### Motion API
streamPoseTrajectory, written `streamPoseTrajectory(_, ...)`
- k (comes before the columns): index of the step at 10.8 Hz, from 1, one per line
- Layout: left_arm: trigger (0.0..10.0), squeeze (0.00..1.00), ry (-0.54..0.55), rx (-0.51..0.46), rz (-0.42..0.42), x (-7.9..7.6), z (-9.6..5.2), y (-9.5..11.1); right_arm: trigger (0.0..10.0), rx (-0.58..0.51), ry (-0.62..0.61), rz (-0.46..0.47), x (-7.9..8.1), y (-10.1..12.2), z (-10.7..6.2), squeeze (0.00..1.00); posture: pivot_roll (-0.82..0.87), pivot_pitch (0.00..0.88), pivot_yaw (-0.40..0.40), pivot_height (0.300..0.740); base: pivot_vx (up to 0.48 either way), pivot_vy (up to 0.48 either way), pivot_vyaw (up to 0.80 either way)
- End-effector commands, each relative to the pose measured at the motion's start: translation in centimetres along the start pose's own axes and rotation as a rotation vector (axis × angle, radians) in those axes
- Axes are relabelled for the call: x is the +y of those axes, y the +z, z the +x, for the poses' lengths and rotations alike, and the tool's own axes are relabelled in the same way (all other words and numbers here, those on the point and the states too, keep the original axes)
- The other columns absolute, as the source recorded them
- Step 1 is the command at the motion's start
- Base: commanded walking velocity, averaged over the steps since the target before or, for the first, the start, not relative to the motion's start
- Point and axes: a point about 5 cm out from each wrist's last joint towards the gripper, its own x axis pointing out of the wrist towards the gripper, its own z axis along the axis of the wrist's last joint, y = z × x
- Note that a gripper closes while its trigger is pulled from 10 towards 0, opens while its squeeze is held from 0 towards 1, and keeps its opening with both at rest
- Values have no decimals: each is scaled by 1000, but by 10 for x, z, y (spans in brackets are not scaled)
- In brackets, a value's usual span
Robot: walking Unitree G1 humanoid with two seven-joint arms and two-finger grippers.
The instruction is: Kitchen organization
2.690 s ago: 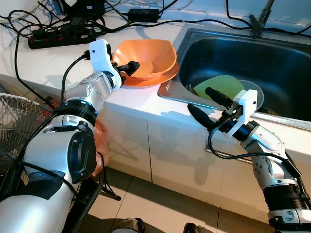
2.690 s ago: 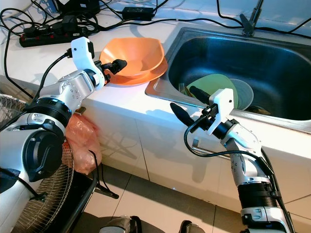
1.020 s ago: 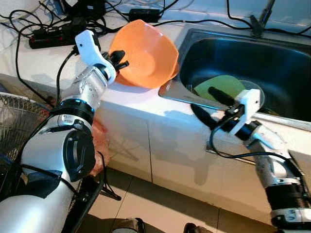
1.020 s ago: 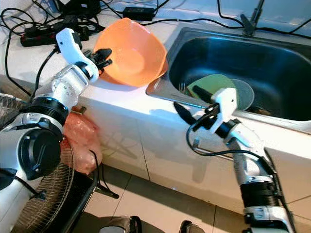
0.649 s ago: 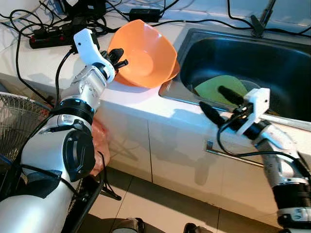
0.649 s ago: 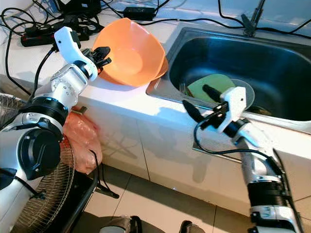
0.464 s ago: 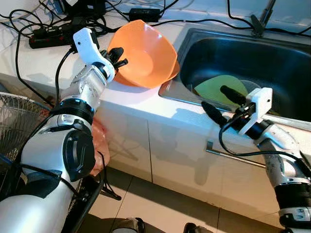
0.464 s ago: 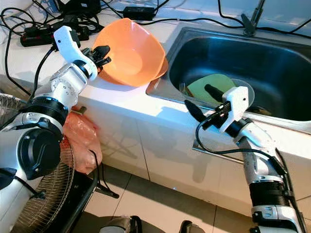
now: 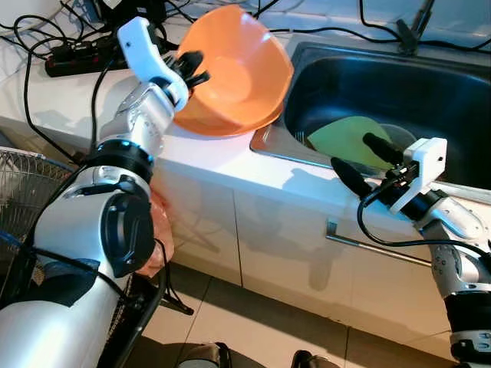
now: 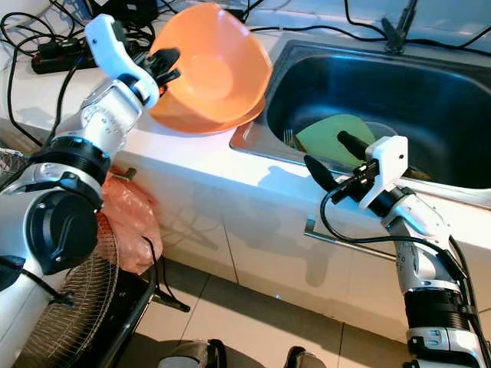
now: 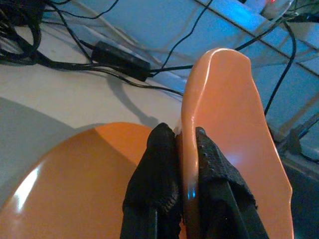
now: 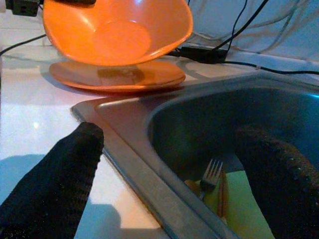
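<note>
My left gripper [image 9: 190, 67] is shut on the rim of an orange bowl [image 9: 242, 65], holding it tilted in the air above an orange plate [image 9: 222, 123] on the white counter [image 9: 69, 96]. The left wrist view has both fingers [image 11: 159, 184] pinching the bowl's edge [image 11: 224, 124] over the plate [image 11: 75, 184]. My right gripper [image 9: 360, 157] stands open at the sink's [image 9: 430, 84] front rim. In the sink lie a green plate [image 9: 345, 138], a clear bowl [image 9: 399, 138] and a fork [image 12: 212, 174].
A power strip [image 9: 73, 57], adapters and cables crowd the counter's back left. A wire fan [image 9: 23, 199] and an orange bag [image 9: 157, 230] stand on the floor at my left. A cabinet handle [image 9: 368, 249] runs below the sink. A tap base [image 9: 410, 31] rises behind it.
My left gripper has lifted the orange bowl off the plate and carried it up and toward the sink. My right gripper has shifted right along the sink's front rim, still open.
</note>
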Motion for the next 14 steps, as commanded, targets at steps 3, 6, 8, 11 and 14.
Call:
streamPoseTrajectory(3,10000,0,-91,-56,13,-32,9,14,10000,17,-35,-7,-4,-1,-11,0,-34,132,103,740,0,0,0)
streamPoseTrajectory(6,10000,0,-167,-30,35,-60,14,4,10000,22,-62,-13,-5,-1,-19,0,-57,138,117,740,0,0,0)
streamPoseTrajectory(8,10000,0,-208,-9,51,-76,16,-5,10000,22,-79,-20,-6,0,-24,0,-80,141,135,740,0,0,0)
streamPoseTrajectory(11,10000,0,-269,24,64,-100,18,-21,10000,30,-123,-29,-5,-1,-39,0,-125,152,166,740,0,0,0)
streamPoseTrajectory(14,10000,0,-312,95,201,-119,15,-52,10000,32,-156,-28,5,1,-53,0,-195,168,200,740,0,0,0)
